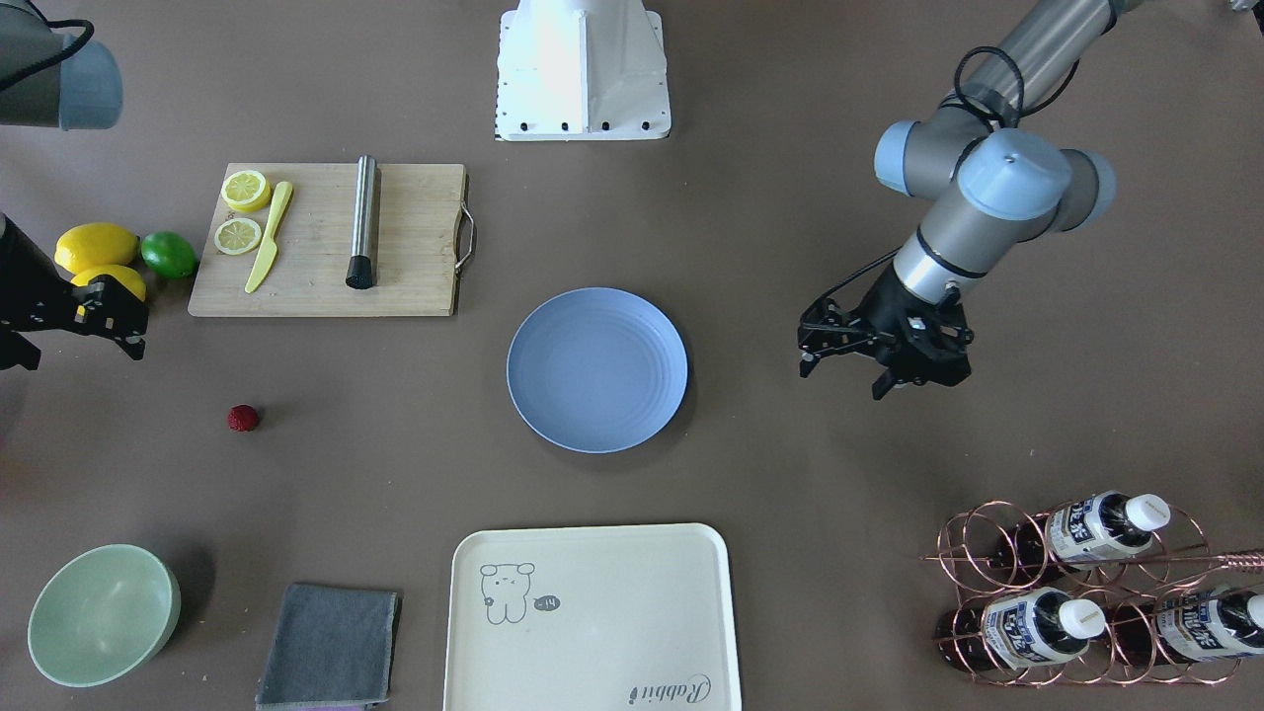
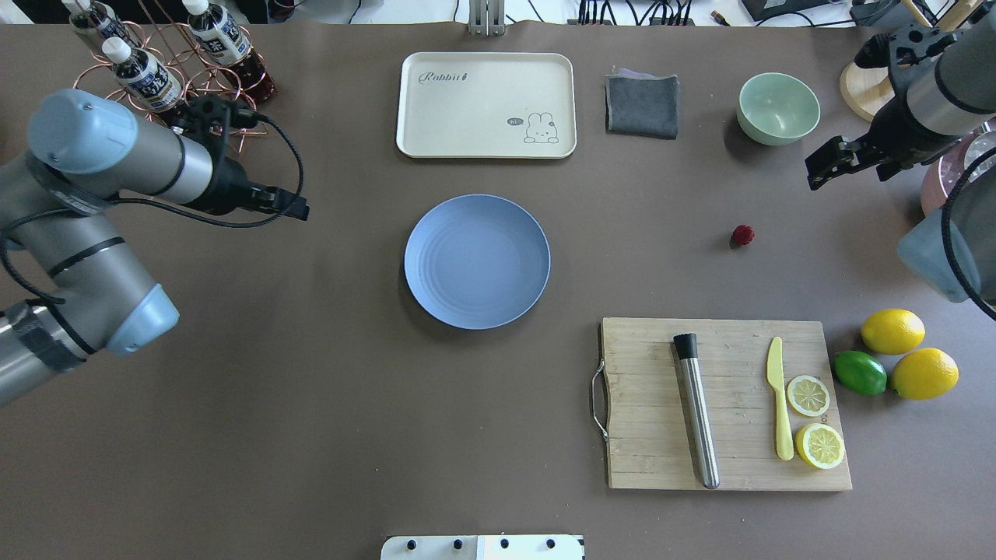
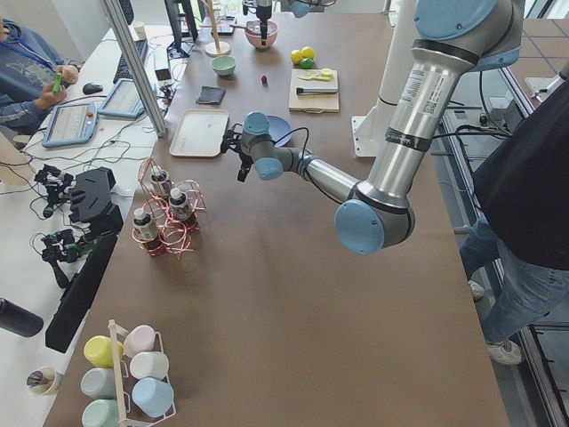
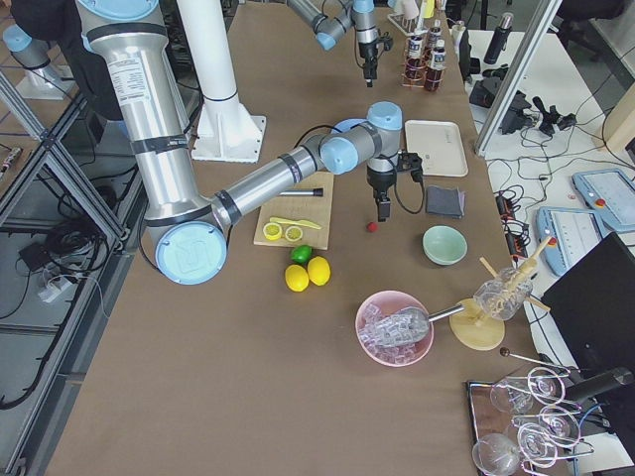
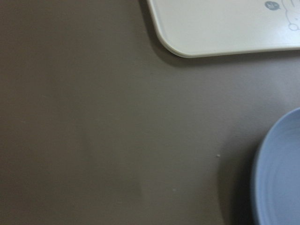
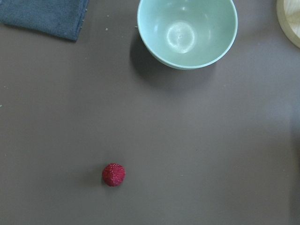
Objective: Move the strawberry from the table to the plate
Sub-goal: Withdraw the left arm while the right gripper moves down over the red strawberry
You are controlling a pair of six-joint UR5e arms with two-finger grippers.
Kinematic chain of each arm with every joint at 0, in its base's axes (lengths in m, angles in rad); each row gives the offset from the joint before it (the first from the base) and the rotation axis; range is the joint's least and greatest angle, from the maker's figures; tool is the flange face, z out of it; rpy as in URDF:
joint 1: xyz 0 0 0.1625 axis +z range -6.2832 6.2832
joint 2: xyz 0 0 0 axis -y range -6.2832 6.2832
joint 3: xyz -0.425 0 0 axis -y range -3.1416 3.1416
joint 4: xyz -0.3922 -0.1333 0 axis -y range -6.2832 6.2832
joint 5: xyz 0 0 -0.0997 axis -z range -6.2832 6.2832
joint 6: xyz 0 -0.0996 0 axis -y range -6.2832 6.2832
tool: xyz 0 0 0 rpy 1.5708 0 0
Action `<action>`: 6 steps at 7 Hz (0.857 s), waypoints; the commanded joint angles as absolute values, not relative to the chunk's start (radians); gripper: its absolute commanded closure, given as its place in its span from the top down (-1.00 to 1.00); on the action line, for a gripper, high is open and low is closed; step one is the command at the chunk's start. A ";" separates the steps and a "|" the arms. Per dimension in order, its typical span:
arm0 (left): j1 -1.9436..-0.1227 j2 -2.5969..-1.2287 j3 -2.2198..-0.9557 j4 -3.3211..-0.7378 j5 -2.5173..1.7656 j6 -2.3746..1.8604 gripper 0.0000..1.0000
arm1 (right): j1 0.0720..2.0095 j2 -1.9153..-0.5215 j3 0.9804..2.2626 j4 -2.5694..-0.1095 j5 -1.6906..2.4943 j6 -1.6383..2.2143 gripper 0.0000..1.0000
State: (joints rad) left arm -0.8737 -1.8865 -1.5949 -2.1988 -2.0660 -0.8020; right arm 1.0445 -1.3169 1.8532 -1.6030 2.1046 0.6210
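Nothing is grasped yet (reaching is the step in hand). In the overhead view, the left gripper [image 2: 296, 206] hangs at left, jaws parted. The plate [image 2: 476, 260] sits centre, and the strawberry [image 2: 743, 235] lies right of it on the table [image 2: 311, 435]. The right gripper [image 2: 846, 171], upper right and seemingly spread, must descend over it.

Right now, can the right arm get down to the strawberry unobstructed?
Probably yes: the strawberry lies alone on bare table, and the right gripper hovers close by, nothing between them.
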 commanded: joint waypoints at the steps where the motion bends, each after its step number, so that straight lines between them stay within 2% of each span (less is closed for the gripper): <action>1: -1.105 -1.681 -1.644 -2.178 -2.184 -0.468 0.98 | 0.977 -1.286 1.845 -1.603 2.057 0.706 0.96; 3: -1.355 -1.614 -1.616 -2.127 -2.431 -0.240 0.97 | 0.966 -1.284 1.777 -1.487 2.054 0.728 0.96; 5: -1.396 -1.579 -1.601 -2.123 -2.485 -0.158 0.97 | 0.933 -1.281 1.610 -1.204 2.049 0.842 0.87; 6: -1.396 -1.578 -1.601 -2.125 -2.487 -0.158 0.97 | 0.917 -1.281 1.576 -1.171 2.043 0.860 0.82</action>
State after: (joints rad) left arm -1.3844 -1.5844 -1.6031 -2.1245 -2.4720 -0.1746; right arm 0.9356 -1.2815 1.6386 -1.2591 2.0493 0.8248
